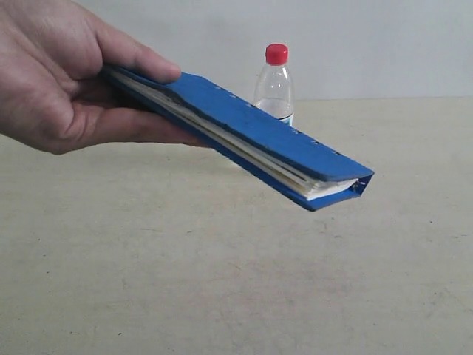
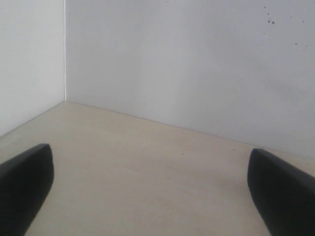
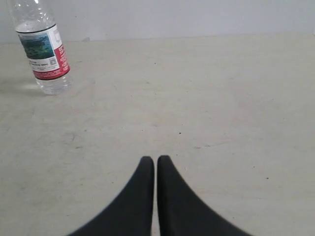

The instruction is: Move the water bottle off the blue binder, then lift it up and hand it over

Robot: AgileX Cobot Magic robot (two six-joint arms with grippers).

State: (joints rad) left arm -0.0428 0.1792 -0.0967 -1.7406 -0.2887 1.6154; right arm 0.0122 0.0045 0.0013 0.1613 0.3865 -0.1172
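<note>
A human hand [image 1: 52, 70] holds the blue binder [image 1: 251, 133] in the air at a tilt, white pages showing at its open end. Behind it the water bottle [image 1: 275, 85] stands upright on the table, red cap on top. The right wrist view shows the bottle's [image 3: 43, 49] lower half with its label, far from my right gripper [image 3: 156, 161], which is shut with nothing in it. My left gripper [image 2: 147, 182] is open wide over bare table, its fingers [image 2: 275, 191] at the frame's sides. Neither gripper shows in the exterior view.
The beige table [image 1: 222, 281] stretches under the binder. A pale wall [image 1: 369, 44] stands behind the bottle. The left wrist view faces a corner of white walls [image 2: 65, 49].
</note>
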